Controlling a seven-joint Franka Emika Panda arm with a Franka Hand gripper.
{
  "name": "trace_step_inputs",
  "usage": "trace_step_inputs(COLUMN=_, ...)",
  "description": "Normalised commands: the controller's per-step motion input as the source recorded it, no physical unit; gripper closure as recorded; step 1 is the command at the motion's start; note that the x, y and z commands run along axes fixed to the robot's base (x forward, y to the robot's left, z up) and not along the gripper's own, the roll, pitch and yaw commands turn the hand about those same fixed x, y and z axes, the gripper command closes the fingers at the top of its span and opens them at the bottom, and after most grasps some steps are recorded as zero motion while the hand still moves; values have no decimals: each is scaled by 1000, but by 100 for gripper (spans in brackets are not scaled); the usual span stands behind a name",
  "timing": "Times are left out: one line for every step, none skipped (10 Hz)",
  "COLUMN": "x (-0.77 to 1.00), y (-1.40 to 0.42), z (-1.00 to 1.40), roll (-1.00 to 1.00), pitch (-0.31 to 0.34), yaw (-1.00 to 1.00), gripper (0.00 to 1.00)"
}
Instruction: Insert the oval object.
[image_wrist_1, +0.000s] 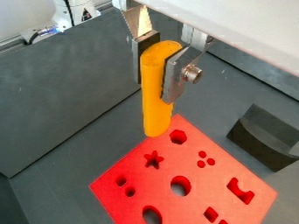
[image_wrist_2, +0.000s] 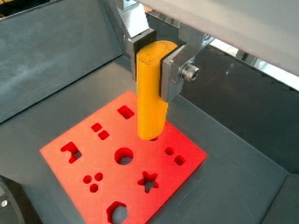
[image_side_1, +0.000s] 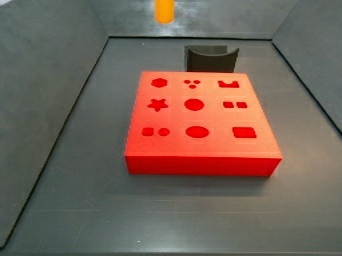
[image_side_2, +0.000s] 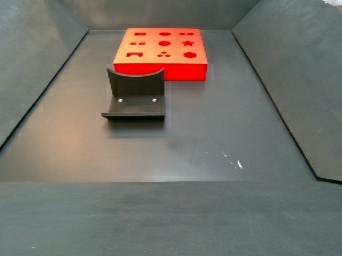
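My gripper (image_wrist_1: 159, 68) is shut on the oval object (image_wrist_1: 156, 101), a long orange-yellow peg held upright between the silver fingers; both wrist views show it (image_wrist_2: 151, 109). The peg's lower end hangs in the air above the star-hole side of the red block (image_wrist_1: 187, 179) with shaped holes, not touching it. In a side view only the peg's lower end (image_side_1: 163, 10) shows at the top edge, high up over the block (image_side_1: 201, 120). An oval hole (image_side_1: 197, 131) lies in the block's top face. The gripper is out of the frame in the side view (image_side_2: 163, 50) that shows the block at the back.
A dark grey curved holder (image_side_1: 207, 53) stands on the floor just beyond the red block; it also shows in a wrist view (image_wrist_1: 267, 136) and a side view (image_side_2: 134, 95). Dark grey walls (image_side_1: 54, 110) enclose the floor on the sides.
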Motion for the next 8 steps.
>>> trace_step_inputs(x=360, y=-123, z=-117, roll=0, pitch=0, yaw=-214, gripper=100)
trace_step_inputs(x=537, y=-174, z=-134, roll=0, pitch=0, yaw=-300, gripper=100)
trace_step_inputs(x=683, y=-229, z=-171, roll=-26, pitch=0, yaw=-337, gripper=100)
trace_step_inputs(x=700, y=-249, z=-191, roll=-24, pitch=0, yaw=-357, gripper=100)
trace_step_inputs(x=654, y=-254, z=-291, roll=0, pitch=0, yaw=-403, gripper=100)
trace_step_inputs(x=537, y=-234, z=-320, roll=0, pitch=0, yaw=-509, gripper=100)
trace_step_inputs(x=466, y=-217, z=-337, roll=0, pitch=0, yaw=-577, gripper=100)
trace_step_inputs(x=374, y=-189, z=-343, roll=0, pitch=0, yaw=-666, gripper=100)
